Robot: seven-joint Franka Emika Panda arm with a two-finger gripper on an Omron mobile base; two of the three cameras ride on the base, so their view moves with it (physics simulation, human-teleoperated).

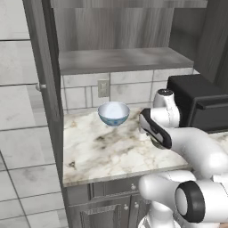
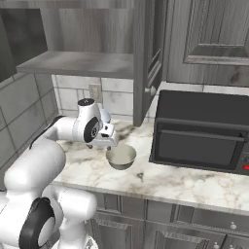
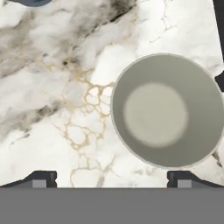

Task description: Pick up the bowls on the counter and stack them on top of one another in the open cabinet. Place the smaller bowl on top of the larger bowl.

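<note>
My gripper [image 3: 109, 179], jaws apart and empty, hovers above the small plain grey-beige bowl [image 3: 168, 110], which lies toward my right finger.

No text, label, brand, number or sign can be read anywhere in these views. The black microwave [image 2: 202, 131] shows a small red mark at its lower right corner, too small to make out. The wall outlet plate [image 1: 103, 88] is blank, and the larger bowl [image 1: 113, 113] carries only a blue pattern, no lettering.
</note>
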